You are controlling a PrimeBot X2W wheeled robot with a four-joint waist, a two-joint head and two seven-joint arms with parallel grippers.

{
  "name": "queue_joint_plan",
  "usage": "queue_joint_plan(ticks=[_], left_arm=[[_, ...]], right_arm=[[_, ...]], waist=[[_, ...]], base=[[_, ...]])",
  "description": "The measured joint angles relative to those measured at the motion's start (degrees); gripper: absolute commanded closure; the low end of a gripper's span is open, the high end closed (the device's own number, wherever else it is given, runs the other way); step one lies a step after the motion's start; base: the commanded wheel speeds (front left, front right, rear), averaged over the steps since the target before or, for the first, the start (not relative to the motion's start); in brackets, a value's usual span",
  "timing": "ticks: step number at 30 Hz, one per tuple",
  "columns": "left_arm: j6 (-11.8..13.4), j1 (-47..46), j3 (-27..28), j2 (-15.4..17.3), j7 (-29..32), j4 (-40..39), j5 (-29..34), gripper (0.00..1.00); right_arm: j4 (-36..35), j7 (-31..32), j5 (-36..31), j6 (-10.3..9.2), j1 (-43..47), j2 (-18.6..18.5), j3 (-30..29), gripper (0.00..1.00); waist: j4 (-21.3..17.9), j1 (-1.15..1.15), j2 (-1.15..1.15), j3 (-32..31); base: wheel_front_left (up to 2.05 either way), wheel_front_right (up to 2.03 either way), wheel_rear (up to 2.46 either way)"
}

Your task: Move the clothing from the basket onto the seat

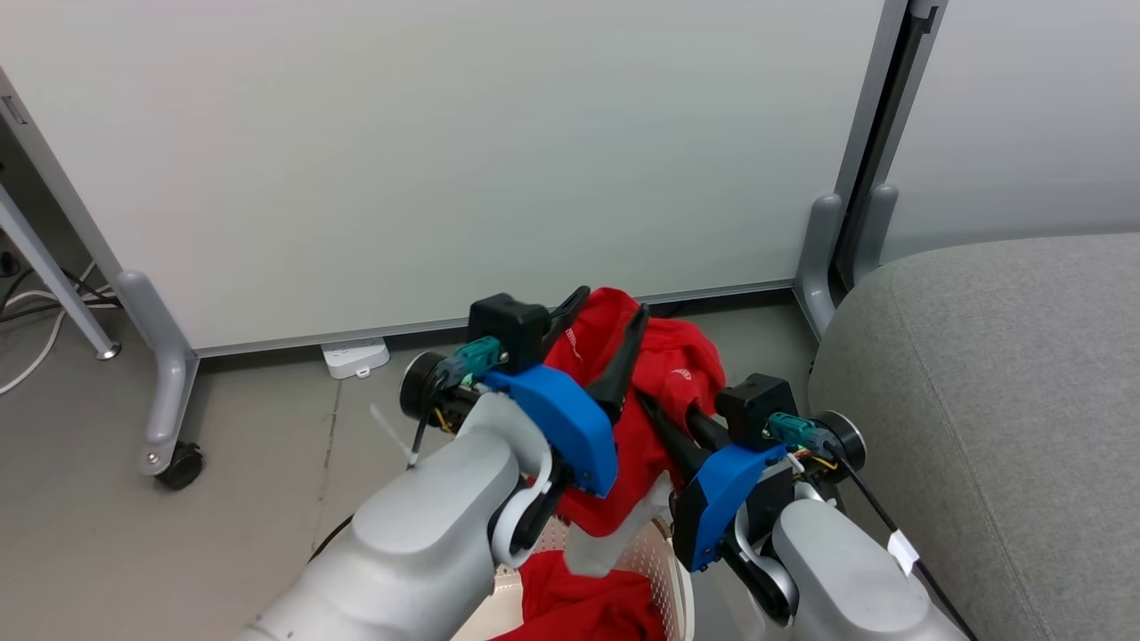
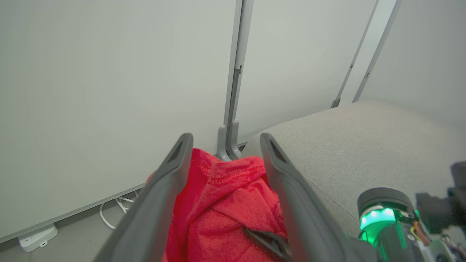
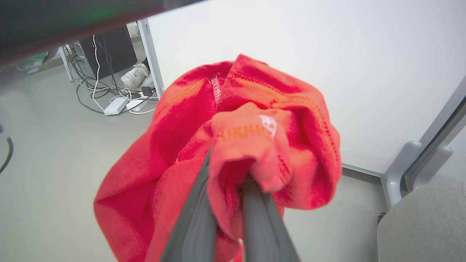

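Clothing [image 1: 681, 369] in bright red hangs above the basket [image 1: 655, 543], just left of the grey seat [image 1: 997, 374]. We see our right gripper [image 3: 229, 174] pinching its bunched fabric, fingers pressed together on it. Our left gripper [image 1: 610, 304] stands spread — the cloth sits between its parted fingers. Another red garment [image 1: 579, 605] lies in the basket, nearer to us.

soft, even light all round, bright, with hardly a shadow on the floor [image 1: 249, 463]. beyond the left claw [image 2: 225, 137] the white panels [image 2: 109, 91] wash out pale and their posts lean at the edges. around the right claw [image 3: 231, 171] the red cloth [image 3: 171, 145] glares orange and blurs; a green glow [image 2: 376, 218] smears beside the left claw.
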Motion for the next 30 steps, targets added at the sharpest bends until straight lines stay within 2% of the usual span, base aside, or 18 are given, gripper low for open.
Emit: queue_joint_plan(ticks=[10,19,26,30], left_arm=[[0.78,14.96,12.74,3.34,-0.04,-12.77,15.96,0.00],[-3.33,26.80,23.94,6.00,-0.05,-21.96,27.53,0.00],[-7.10,33.22,30.78,6.73,-0.05,-24.24,33.15,0.00],[-8.29,35.49,33.38,6.60,-0.05,-24.14,35.59,0.00]], right_arm=[[0.10,-0.60,-1.11,0.00,0.76,0.00,-2.72,1.00],[-0.47,-0.77,-1.57,0.00,1.07,0.01,-3.48,1.00],[-0.46,-0.77,-2.53,0.00,1.06,0.00,-4.58,1.00],[-0.46,-0.77,-2.92,0.00,1.07,0.00,-5.10,1.00]], waist=[[1.26,0.00,0.00,0.49],[1.51,0.01,0.00,1.48],[1.51,0.00,0.00,1.79],[1.69,0.01,0.00,1.87]], base=[[0.00,0.00,0.00],[0.00,0.00,0.00],[0.00,0.00,0.00],[0.00,0.00,0.00]])
